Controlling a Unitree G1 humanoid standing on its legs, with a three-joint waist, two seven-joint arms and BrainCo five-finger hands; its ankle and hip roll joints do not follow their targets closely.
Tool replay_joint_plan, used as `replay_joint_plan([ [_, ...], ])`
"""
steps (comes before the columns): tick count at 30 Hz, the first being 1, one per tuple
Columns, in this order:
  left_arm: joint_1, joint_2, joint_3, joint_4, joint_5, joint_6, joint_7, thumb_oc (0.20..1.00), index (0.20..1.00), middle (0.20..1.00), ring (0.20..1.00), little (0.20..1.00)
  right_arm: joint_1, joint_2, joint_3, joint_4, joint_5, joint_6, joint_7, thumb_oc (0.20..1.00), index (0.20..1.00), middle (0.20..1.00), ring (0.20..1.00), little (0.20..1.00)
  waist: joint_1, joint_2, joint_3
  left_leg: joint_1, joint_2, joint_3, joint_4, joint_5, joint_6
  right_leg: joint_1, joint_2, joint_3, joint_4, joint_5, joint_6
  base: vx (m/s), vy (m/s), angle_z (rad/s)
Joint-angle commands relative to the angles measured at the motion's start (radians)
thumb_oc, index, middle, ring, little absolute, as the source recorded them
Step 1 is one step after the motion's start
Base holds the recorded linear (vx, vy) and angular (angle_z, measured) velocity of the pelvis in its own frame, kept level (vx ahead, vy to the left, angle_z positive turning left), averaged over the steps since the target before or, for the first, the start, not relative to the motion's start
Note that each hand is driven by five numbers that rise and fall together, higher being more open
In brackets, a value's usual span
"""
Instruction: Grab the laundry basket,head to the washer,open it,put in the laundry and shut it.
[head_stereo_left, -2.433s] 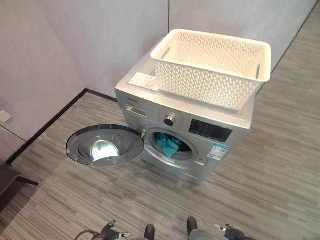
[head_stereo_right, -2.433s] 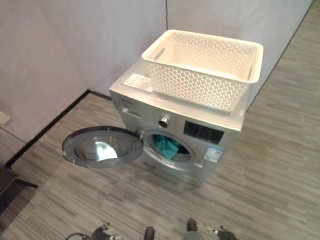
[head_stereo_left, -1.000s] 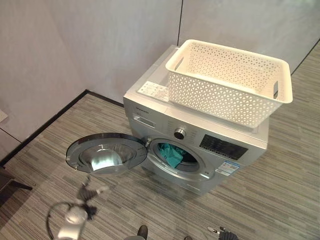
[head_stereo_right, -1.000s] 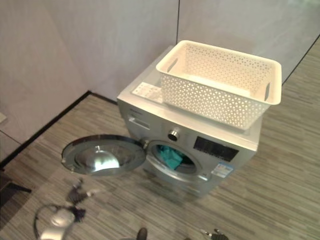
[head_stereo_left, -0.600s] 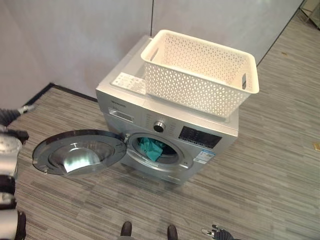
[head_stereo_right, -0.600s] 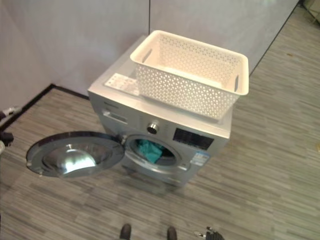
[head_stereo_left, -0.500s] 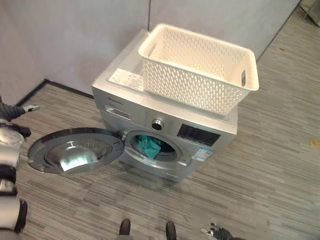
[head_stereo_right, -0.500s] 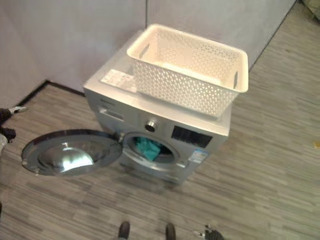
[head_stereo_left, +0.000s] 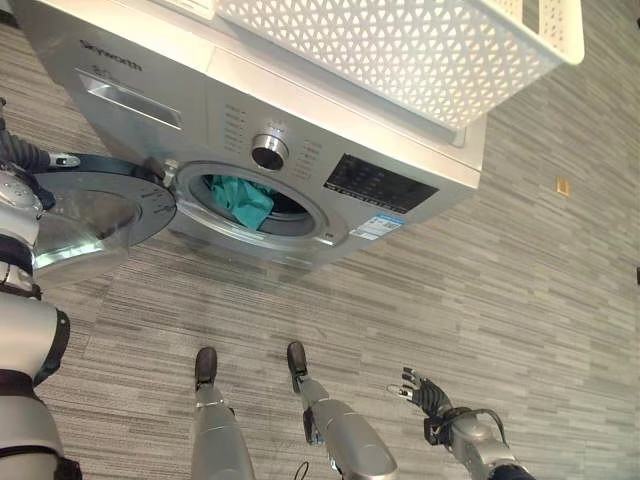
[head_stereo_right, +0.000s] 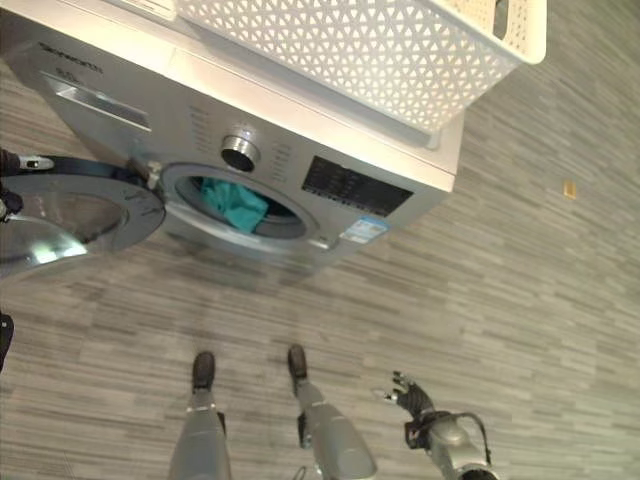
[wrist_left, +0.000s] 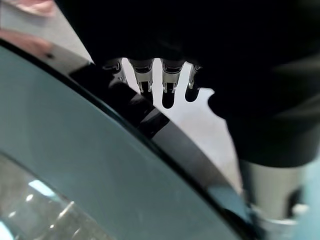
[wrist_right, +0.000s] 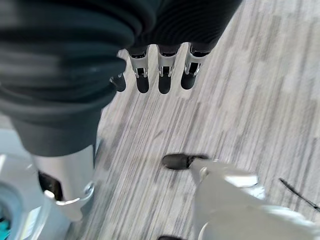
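Laundry (head_stereo_left: 240, 198), a teal cloth, is already inside the drum of the washer (head_stereo_left: 300, 130), bunched at the lower part of the round opening, well apart from the fingers of both hands. Its folds look soft and crumpled, and one corner hangs toward the opening edge, so it may need care when the door comes against it.

The washer door (head_stereo_left: 95, 205) stands swung out wide, with its glass facing outward. The left hand (head_stereo_left: 25, 157) is at the far edge of this door; in the left wrist view its fingers (wrist_left: 169, 85) are straight and side by side, just past the dark door rim (wrist_left: 145, 117). Whether they touch the rim is hard to say, because this view is dark. I judge the hand is there to push the door closed, which is the last step of the task.

The white laundry basket (head_stereo_left: 420, 50) rests on top of the washer, with no cloth visible in it. The right hand (head_stereo_left: 425, 393) hangs low over the floor (head_stereo_left: 520, 280), fingers (wrist_right: 164, 75) straight and relaxed, holding nothing.
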Motion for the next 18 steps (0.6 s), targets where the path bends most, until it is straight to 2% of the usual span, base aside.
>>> replay_joint_plan([
  [1, 0.074, 0.031, -0.064, 0.106, 0.181, 0.041, -0.157, 1.000, 1.000, 1.000, 1.000, 1.000, 0.010, -0.075, 0.019, -0.048, 0.019, -0.004, 0.022, 1.000, 1.000, 1.000, 1.000, 1.000, -0.003, -0.026, -0.012, -0.051, -0.011, -0.028, 0.057, -0.020, 0.061, 0.032, -0.046, -0.018, 0.044, -0.072, 0.096, 0.00, -0.009, -0.10],
  [3, 0.097, 0.030, -0.063, 0.109, 0.206, 0.045, -0.174, 1.000, 1.000, 1.000, 1.000, 1.000, 0.017, -0.084, 0.022, -0.062, 0.014, -0.001, 0.026, 1.000, 1.000, 1.000, 1.000, 1.000, -0.008, -0.031, -0.017, -0.054, -0.010, -0.029, 0.060, -0.021, 0.061, 0.028, -0.046, -0.016, 0.044, -0.071, 0.095, 0.01, -0.010, -0.11],
  [6, 0.207, 0.011, 0.000, 0.108, 0.218, 0.072, -0.217, 1.000, 1.000, 1.000, 1.000, 1.000, 0.035, -0.102, 0.019, -0.093, 0.004, 0.009, 0.034, 1.000, 1.000, 1.000, 1.000, 1.000, -0.008, -0.034, -0.018, -0.042, -0.005, -0.026, 0.066, -0.030, 0.061, 0.036, -0.041, -0.010, 0.042, -0.070, 0.091, 0.01, -0.018, -0.12],
  [7, 0.351, -0.024, 0.075, 0.085, 0.217, 0.101, -0.289, 1.000, 1.000, 1.000, 1.000, 1.000, 0.054, -0.107, 0.009, -0.076, -0.017, 0.032, 0.041, 1.000, 1.000, 1.000, 1.000, 1.000, 0.004, -0.027, -0.013, -0.018, 0.001, -0.023, 0.067, -0.041, 0.059, 0.055, -0.035, -0.002, 0.041, -0.074, 0.084, 0.02, -0.032, -0.18],
  [9, 0.411, -0.039, 0.107, 0.076, 0.214, 0.109, -0.311, 1.000, 1.000, 1.000, 1.000, 1.000, 0.061, -0.108, -0.001, -0.062, -0.026, 0.040, 0.046, 1.000, 1.000, 1.000, 1.000, 1.000, 0.007, -0.023, -0.016, -0.005, 0.003, -0.019, 0.065, -0.043, 0.058, 0.062, -0.033, 0.000, 0.042, -0.077, 0.081, 0.04, -0.038, -0.21],
  [10, 0.509, -0.055, 0.151, 0.061, 0.212, 0.113, -0.336, 1.000, 1.000, 1.000, 1.000, 1.000, 0.070, -0.115, -0.012, -0.033, -0.048, 0.055, 0.055, 1.000, 1.000, 1.000, 1.000, 1.000, 0.011, -0.011, -0.028, 0.025, 0.008, -0.013, 0.055, -0.045, 0.053, 0.079, -0.030, 0.003, 0.043, -0.082, 0.074, 0.05, -0.033, -0.19],
  [11, 0.510, -0.055, 0.152, 0.060, 0.213, 0.113, -0.336, 1.000, 1.000, 1.000, 1.000, 1.000, 0.069, -0.115, -0.012, -0.033, -0.048, 0.055, 0.055, 1.000, 1.000, 1.000, 1.000, 1.000, 0.008, -0.012, -0.031, 0.022, 0.007, -0.014, 0.052, -0.041, 0.053, 0.076, -0.031, 0.002, 0.043, -0.081, 0.075, 0.05, -0.037, -0.19],
  [15, 0.746, -0.067, 0.251, 0.035, 0.225, 0.104, -0.408, 1.000, 1.000, 1.000, 1.000, 1.000, 0.089, -0.140, -0.045, -0.010, -0.096, 0.080, 0.089, 1.000, 1.000, 1.000, 1.000, 1.000, 0.012, 0.020, -0.077, 0.093, 0.020, 0.010, 0.018, -0.039, 0.047, 0.110, -0.026, 0.015, 0.042, -0.089, 0.067, 0.09, -0.031, -0.14],
  [16, 0.853, -0.097, 0.302, 0.036, 0.225, 0.092, -0.425, 1.000, 1.000, 1.000, 1.000, 1.000, 0.096, -0.148, -0.064, 0.011, -0.116, 0.085, 0.103, 1.000, 1.000, 1.000, 1.000, 1.000, 0.015, 0.041, -0.102, 0.138, 0.030, 0.030, -0.001, -0.039, 0.042, 0.130, -0.021, 0.026, 0.043, -0.096, 0.063, 0.08, -0.033, -0.37],
  [18, 0.906, -0.117, 0.333, 0.018, 0.213, 0.087, -0.429, 1.000, 1.000, 1.000, 1.000, 1.000, 0.102, -0.149, -0.077, 0.024, -0.122, 0.088, 0.106, 1.000, 1.000, 1.000, 1.000, 1.000, 0.015, 0.052, -0.117, 0.148, 0.029, 0.032, -0.012, -0.031, 0.041, 0.133, -0.020, 0.031, 0.043, -0.098, 0.060, 0.08, -0.024, -0.36],
])
